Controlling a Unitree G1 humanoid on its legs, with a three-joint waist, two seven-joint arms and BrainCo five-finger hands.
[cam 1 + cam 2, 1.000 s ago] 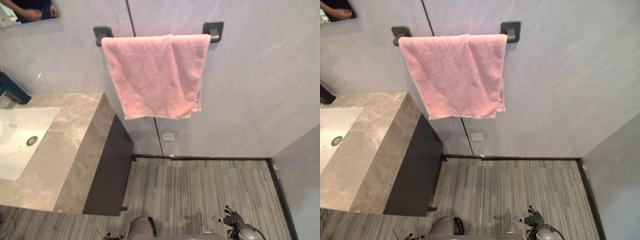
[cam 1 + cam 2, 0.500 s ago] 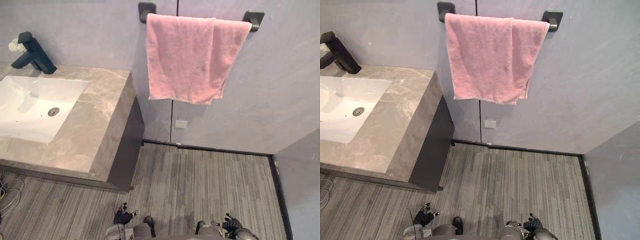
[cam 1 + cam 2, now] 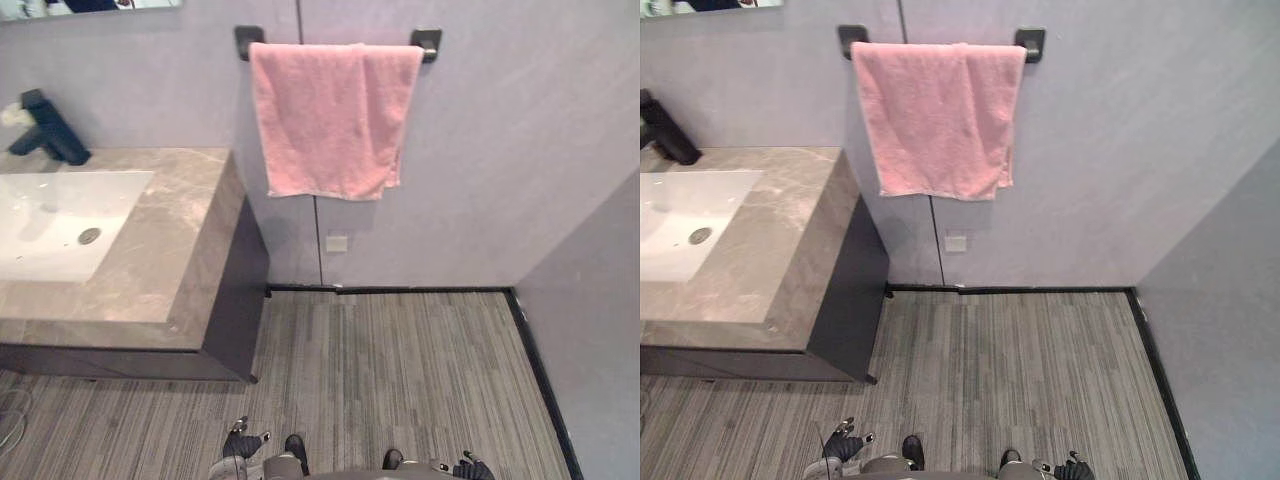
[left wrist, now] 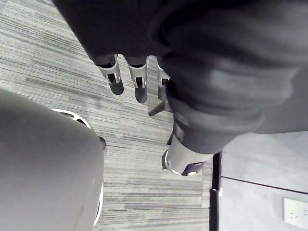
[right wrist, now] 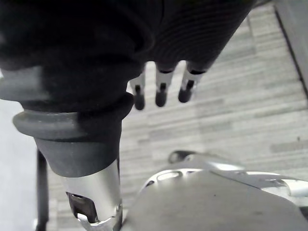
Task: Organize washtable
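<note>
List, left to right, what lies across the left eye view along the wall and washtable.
white sink → counter's bare right end → pink towel → towel bar's right bracket

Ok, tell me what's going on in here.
Nothing is being handled at this moment. The left robot hand and right robot hand hang low over the striped floor, fingers relaxed and holding nothing. A pink towel hangs over the wall bar ahead. The washtable, with its white sink and dark faucet, stands to the robot's left, apart from both hands.
</note>
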